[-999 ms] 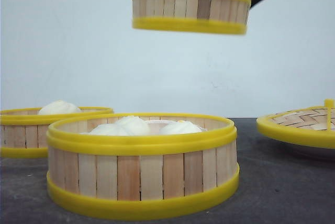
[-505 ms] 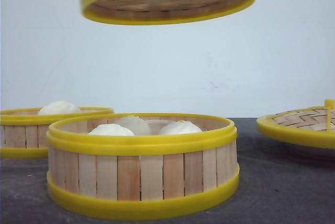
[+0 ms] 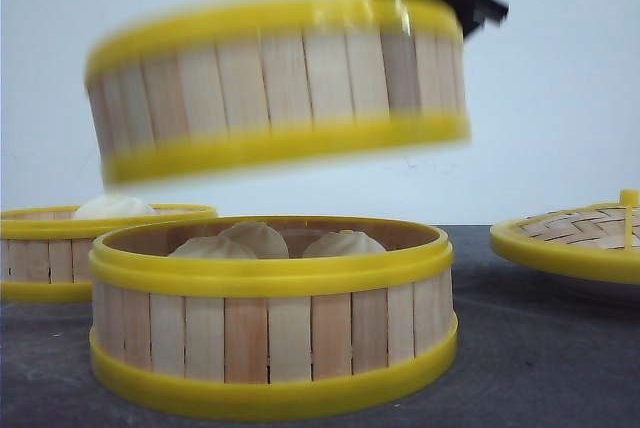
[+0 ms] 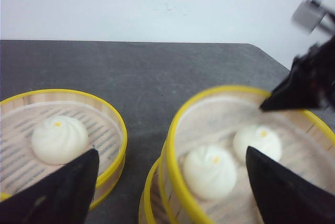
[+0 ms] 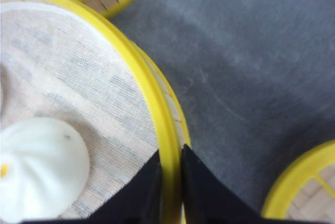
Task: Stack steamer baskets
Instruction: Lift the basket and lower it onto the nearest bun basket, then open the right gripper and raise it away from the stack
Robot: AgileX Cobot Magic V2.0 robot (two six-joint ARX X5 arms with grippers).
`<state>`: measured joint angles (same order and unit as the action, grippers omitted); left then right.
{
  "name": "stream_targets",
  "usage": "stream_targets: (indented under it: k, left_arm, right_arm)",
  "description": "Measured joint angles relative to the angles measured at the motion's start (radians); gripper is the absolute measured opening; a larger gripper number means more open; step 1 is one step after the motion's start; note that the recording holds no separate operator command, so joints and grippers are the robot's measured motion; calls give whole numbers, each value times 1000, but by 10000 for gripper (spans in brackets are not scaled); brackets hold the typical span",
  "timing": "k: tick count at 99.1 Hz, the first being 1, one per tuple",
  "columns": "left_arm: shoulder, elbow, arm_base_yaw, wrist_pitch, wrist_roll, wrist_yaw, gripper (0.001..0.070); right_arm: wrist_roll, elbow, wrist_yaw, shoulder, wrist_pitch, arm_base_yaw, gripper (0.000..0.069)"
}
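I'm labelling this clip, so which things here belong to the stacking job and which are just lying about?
Job:
- lifted steamer basket, rim pinched by the right tool
- front basket beneath it
- left basket

Lying about:
- woven lid at right
- buns inside the baskets

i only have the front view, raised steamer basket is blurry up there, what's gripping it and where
Observer: The right claw is shut on the raised basket, one finger inside the yellow top ring and one outside.
Operator: anything in it
Observer: Two white buns sit on its cloth liner.
Operator: left claw doing anything
Observer: The left claw is open and holds nothing; the raised basket lies beneath its fingers.
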<state>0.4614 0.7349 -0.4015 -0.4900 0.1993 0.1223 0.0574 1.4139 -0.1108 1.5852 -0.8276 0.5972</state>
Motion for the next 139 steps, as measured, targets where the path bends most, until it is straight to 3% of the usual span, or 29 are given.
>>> stream_targets:
  k: [29,78,139]
  left_arm:
    - [0,0,0,0,0,0,548]
    - [0,0,0,0,0,0,548]
    - [0,0,0,0,0,0,548]
  right_arm:
    - [29,-99,1,1,145,-1,28]
    - [56,-100,-33,1,145,3,28]
    - [69,-172,22,1,171,3,27]
